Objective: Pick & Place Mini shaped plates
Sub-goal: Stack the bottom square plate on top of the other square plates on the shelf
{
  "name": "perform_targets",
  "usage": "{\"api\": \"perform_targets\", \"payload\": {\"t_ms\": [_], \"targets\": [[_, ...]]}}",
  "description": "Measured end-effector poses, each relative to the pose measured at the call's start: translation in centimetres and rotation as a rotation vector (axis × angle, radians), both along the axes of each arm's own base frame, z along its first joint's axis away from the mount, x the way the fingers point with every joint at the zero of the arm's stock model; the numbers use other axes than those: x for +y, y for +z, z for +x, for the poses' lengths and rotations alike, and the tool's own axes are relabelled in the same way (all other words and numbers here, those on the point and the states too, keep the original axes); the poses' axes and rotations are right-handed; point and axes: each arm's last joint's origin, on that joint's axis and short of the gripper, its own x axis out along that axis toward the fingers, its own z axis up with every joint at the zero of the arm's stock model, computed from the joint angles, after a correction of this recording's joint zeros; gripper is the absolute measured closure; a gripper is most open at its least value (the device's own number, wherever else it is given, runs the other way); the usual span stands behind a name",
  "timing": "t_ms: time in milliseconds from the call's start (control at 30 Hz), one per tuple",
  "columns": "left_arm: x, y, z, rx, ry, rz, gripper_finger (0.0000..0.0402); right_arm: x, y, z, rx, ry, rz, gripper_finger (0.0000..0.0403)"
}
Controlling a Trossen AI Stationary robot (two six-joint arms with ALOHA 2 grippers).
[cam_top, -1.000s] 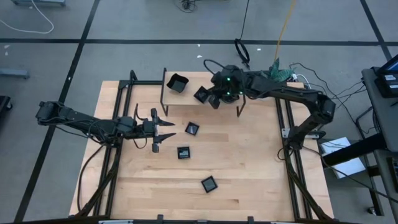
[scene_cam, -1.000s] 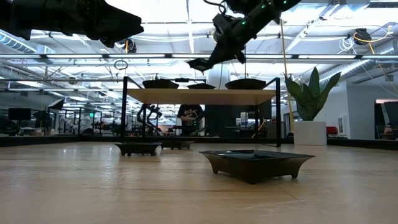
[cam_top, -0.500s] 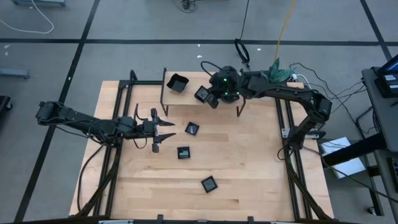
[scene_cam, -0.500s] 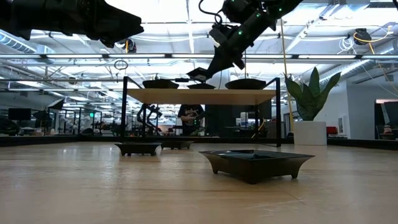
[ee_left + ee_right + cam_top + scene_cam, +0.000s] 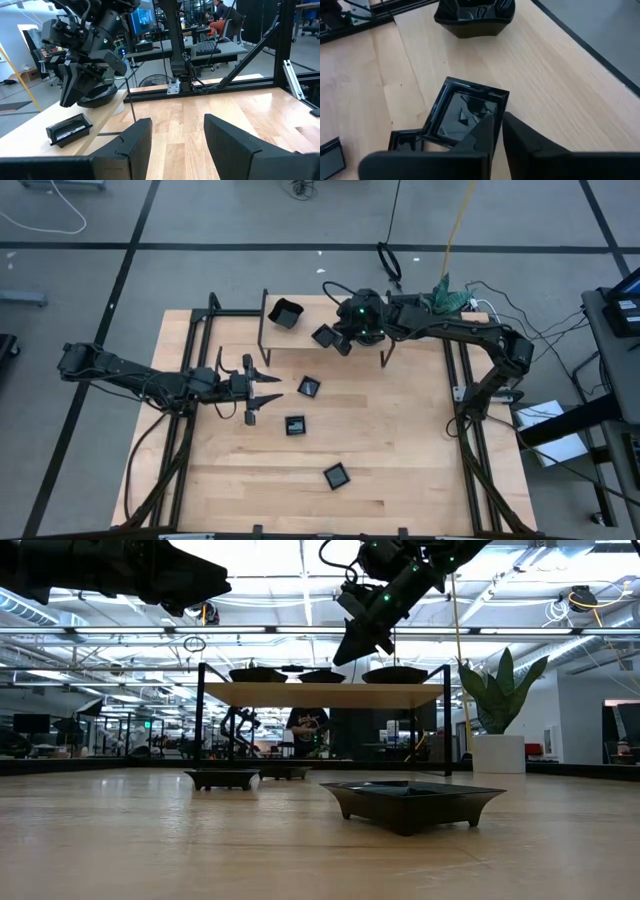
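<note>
A small square black plate (image 5: 465,112) lies flat on the raised wooden shelf (image 5: 300,346) at the table's far side, between two other black dishes (image 5: 257,673) (image 5: 395,674). My right gripper (image 5: 498,122) comes down on it from the right and is opening at its rim; it also shows in the high view (image 5: 338,338). Three more small plates (image 5: 309,387) (image 5: 294,425) (image 5: 337,476) rest on the table top. My left gripper (image 5: 265,387) hangs open and level over the table's left half, holding nothing. My right gripper is letting go of the square plate at the rim of its right-hand edge (image 5: 504,102), one finger inside the dish and one outside. The fingers slant down from the table's right side. The plate lies level with its bottom on the shelf.
The shelf stands on thin dark legs (image 5: 262,345) above the table's far part. A larger black dish (image 5: 286,313) sits at its left end. Black frame rails (image 5: 180,430) run along the table's left and right sides. Bare wood lies toward the near edge.
My right gripper has come down toward the shelf with the square plate. The plate hung tilted and clear above the shelf a second ago; now it lies level on the shelf top between the two other dishes.
</note>
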Motion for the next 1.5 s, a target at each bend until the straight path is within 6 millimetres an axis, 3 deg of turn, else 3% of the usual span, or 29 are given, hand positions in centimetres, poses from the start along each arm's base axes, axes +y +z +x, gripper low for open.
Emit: {"api": "perform_targets", "payload": {"t_ms": [200,333,433,600,767,900,1000,1200,1500], "targets": [[0.0,0.0,0.0,0.000,0.000,0.000,0.0215,0.3,0.3,0.1,-0.020,0.026,-0.030,0.0346],[0.0,0.0,0.0,-0.001,0.000,0.000,0.0215,2.9,2.0,0.2,-0.065,0.176,-0.063,0.0319],[0.0,0.0,0.0,-0.001,0.000,0.000,0.0215,6.8,2.6,0.9,-0.090,0.331,-0.072,0.0290],[0.0,0.0,0.0,0.000,0.000,0.000,0.0215,15.1,2.2,2.2,-0.075,0.550,-0.089,0.0243],[0.0,0.0,0.0,0.000,0.000,0.000,0.0215,22.2,-1.3,3.0,0.066,0.638,-0.186,0.0232],[0.0,0.0,0.0,0.000,0.000,0.000,0.0215,26.0,-3.9,3.6,0.121,0.709,-0.197,0.0237],[0.0,0.0,0.0,0.000,0.000,0.000,0.0215,27.7,-6.7,3.9,0.207,0.734,-0.159,0.0240],[0.0,0.0,0.0,0.000,0.000,0.000,0.0215,28.7,-10.3,3.8,0.358,0.725,-0.119,0.0239],[0.0,0.0,0.0,0.000,0.000,0.000,0.0215,31.0,-12.7,3.5,0.418,0.839,0.055,0.0254]]}}
